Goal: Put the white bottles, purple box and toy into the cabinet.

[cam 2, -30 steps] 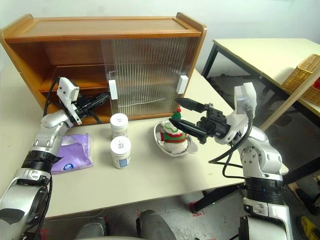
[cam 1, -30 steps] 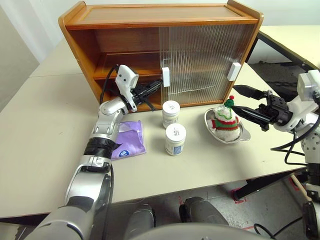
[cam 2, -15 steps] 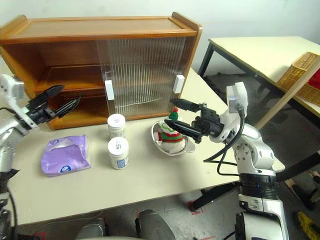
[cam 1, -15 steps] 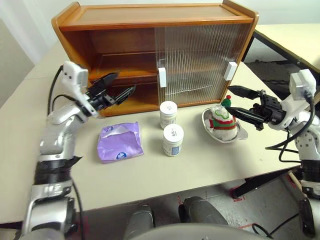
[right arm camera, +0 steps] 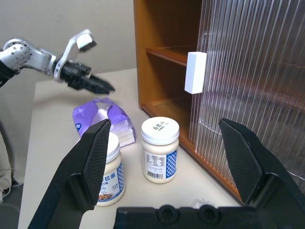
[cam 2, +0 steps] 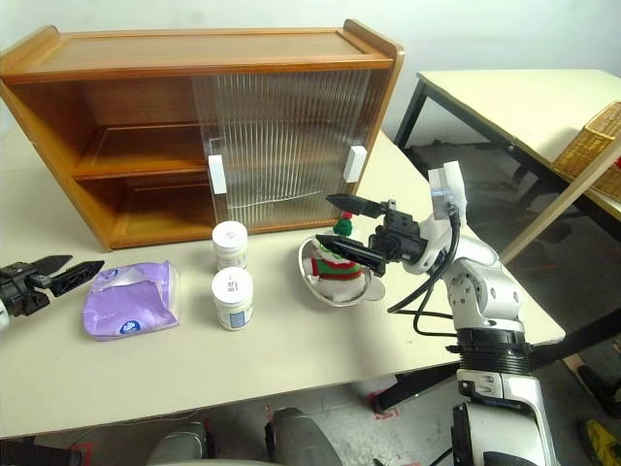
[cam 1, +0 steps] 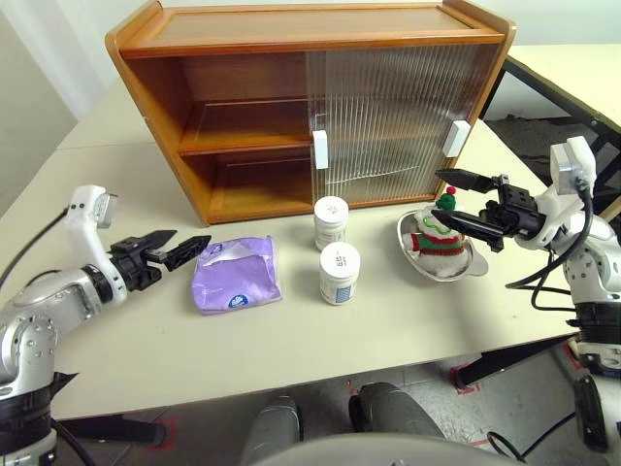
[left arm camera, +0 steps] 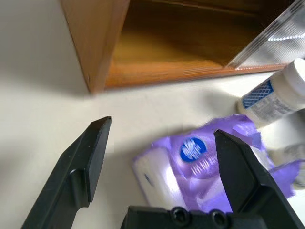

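Moved: my left gripper [cam 1: 178, 247], out of the cabinet [cam 1: 291, 107] to beside the purple box [cam 1: 238, 275], spread, empty. Right gripper [cam 1: 448, 199] spread over the toy [cam 1: 436, 230]. Bottles [cam 1: 339, 272] on table [cam 1: 310, 330]. Shelves hold nothing.

both pincers [cam 1: 178, 247] [cam 1: 452, 196] agape, empty

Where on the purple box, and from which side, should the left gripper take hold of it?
The purple box lies flat on the table, soft and crinkly, so a grip across its width looks unlikely. The open left gripper is just beside its left edge. It would probably do best to come low from that side and pinch the raised, puffy edge nearest to it.
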Controlling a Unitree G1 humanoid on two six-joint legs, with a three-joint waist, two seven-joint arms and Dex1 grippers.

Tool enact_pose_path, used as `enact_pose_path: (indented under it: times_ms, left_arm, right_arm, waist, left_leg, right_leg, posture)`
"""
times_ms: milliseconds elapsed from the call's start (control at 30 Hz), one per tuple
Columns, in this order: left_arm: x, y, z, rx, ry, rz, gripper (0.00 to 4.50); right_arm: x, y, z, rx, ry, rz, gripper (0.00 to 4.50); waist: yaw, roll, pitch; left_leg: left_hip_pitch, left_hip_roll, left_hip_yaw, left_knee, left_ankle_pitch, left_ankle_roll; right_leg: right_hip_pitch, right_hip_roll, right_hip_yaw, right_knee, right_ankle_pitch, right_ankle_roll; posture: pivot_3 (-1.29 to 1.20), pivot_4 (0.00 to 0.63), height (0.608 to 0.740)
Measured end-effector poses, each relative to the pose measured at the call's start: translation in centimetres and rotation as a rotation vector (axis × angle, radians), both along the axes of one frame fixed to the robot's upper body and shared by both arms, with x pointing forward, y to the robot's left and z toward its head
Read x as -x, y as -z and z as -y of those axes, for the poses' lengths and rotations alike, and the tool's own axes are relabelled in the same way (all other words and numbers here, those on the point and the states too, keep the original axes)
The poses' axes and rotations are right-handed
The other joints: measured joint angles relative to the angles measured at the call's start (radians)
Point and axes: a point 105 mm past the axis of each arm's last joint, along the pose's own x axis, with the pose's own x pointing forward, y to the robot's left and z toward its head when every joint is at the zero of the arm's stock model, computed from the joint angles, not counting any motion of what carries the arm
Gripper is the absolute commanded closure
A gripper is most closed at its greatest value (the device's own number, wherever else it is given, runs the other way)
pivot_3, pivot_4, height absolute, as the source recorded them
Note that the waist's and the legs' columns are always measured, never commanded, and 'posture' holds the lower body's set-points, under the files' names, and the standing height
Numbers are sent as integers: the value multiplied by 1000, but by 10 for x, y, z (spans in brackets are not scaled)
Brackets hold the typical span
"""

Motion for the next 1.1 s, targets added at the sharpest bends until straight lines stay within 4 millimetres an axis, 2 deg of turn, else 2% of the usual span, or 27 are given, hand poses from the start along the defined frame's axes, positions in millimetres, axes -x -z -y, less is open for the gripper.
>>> enact_pose_path:
  times_ms: [167, 267, 300, 400, 667, 767, 933, 1100]
  left_arm:
    - [1, 24, 2, 33, -72, -80, 50]
    - [8, 38, 1, 12, -66, -164, 50]
    - [13, 44, -1, -20, -62, -198, 227]
    - [13, 43, -4, -47, -53, -203, 969]
    - [13, 42, 1, -4, -22, -197, 3653]
    - [4, 32, 4, 73, -61, -121, 4471]
    - [-10, -4, 5, 236, -121, 62, 4471]
    - [-18, -41, 21, 347, -86, 194, 4471]
  right_arm:
    - [-1, 2, 1, 4, 0, -7, 0]
    - [-1, 2, 1, 6, -3, -7, 0]
    - [-1, 2, 1, 7, -3, -7, 0]
    - [0, 2, 0, 7, -7, -8, 0]
    - [0, 2, 1, 8, -9, -8, 0]
    - [0, 2, 1, 9, -9, -9, 0]
    - [0, 2, 1, 10, -10, -9, 0]
    - [0, 2, 1, 10, -13, -9, 0]
  waist:
    - [8, 0, 0]
    - [9, 0, 0]
    - [9, 0, 0]
    - [9, 1, -2]
    - [8, 5, -4]
    - [9, 5, -4]
    - [15, 5, -4]
    - [22, 5, -4]
  left_leg:
    - [1, -1, 1, 0, 0, -1]
    - [2, -1, 1, 0, 0, -1]
    - [2, -1, 1, 0, 1, -1]
    - [4, -2, 1, 0, 0, -2]
    - [7, -2, 1, 0, 0, -3]
    - [8, -2, 1, 0, 0, -3]
    - [10, -3, 2, 0, 1, -3]
    - [13, -4, 4, 0, 1, -3]
  right_leg:
    - [0, 1, 1, 1, 0, -1]
    - [0, 2, 1, 1, 1, -2]
    - [0, 3, 1, 1, 1, -2]
    - [1, 3, 1, 1, 1, -3]
    - [2, 4, 1, 2, 2, -5]
    - [4, 4, 1, 2, 2, -5]
    - [7, 4, 1, 2, 1, -3]
    - [11, 4, 2, 2, 0, -1]
  posture:
    - [-149, 19, 740]
    - [-152, 20, 740]
    - [-153, 20, 740]
    - [-153, 21, 740]
    - [-146, 22, 740]
    - [-141, 21, 740]
    - [-136, 24, 740]
    - [-130, 25, 740]
